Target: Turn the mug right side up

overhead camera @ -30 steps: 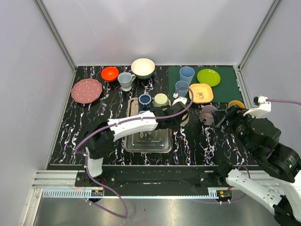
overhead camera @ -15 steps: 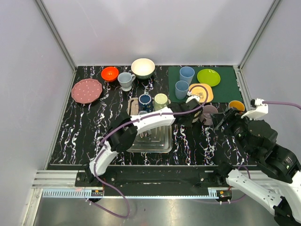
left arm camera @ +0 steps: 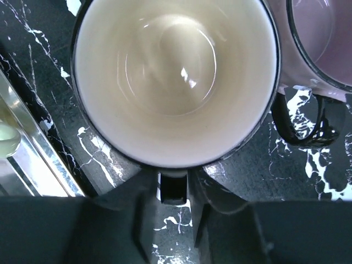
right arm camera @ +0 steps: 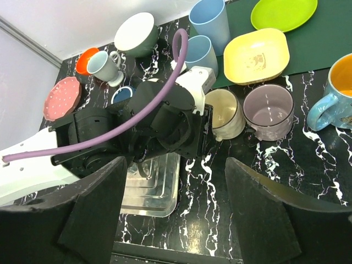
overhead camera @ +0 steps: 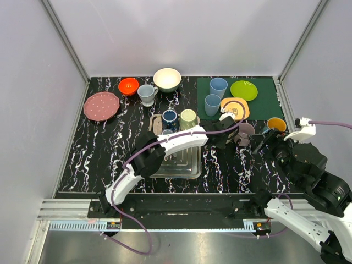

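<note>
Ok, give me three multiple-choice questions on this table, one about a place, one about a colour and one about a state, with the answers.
1. Where is the cream mug?
A. in the metal tray
B. right beside the lilac mug
C. on the pink plate

2. What colour is the round plate on the green mat?
A. pink
B. orange
C. lime green

3. How is the right gripper?
A. open, holding nothing
B. shut on the lilac mug
C. shut on the orange mug

Answers:
1 B: the two mugs stand side by side on the black marbled top.
2 C: the plate is a bright yellow-green.
3 A: its fingers are wide apart with nothing between them.
</note>
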`<state>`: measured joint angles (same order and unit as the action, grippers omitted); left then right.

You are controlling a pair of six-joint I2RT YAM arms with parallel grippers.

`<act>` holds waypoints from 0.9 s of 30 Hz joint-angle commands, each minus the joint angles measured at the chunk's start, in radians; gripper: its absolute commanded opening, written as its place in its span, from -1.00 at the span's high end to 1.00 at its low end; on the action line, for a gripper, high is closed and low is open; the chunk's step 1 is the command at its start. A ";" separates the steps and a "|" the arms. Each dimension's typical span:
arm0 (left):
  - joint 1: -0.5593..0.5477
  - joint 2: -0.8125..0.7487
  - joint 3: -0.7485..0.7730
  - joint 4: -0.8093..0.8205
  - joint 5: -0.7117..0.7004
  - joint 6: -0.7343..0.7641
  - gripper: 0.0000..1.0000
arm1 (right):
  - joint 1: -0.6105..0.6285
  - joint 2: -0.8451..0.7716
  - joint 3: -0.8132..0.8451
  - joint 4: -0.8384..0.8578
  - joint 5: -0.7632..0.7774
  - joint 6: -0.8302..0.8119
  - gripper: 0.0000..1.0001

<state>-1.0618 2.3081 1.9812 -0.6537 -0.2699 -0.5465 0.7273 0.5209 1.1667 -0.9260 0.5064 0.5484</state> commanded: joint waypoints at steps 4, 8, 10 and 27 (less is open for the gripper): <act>0.005 -0.179 -0.120 0.104 -0.100 0.020 -0.09 | 0.001 -0.001 -0.012 0.006 0.024 -0.010 -0.56; 0.002 -0.333 -0.211 0.121 -0.130 0.034 -0.28 | 0.001 0.008 -0.018 0.006 0.030 -0.004 -0.57; -0.012 -0.403 -0.290 0.115 -0.169 0.031 -0.33 | 0.001 0.016 -0.031 0.007 0.035 -0.005 -0.58; -0.073 -1.401 -1.080 -0.107 -0.508 -0.418 -0.59 | 0.068 0.571 -0.115 0.297 -0.459 -0.199 -0.56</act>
<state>-1.1255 1.0130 1.0061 -0.6407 -0.6430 -0.7826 0.7315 0.9432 0.9634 -0.7139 0.1894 0.4332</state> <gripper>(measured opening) 0.729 0.764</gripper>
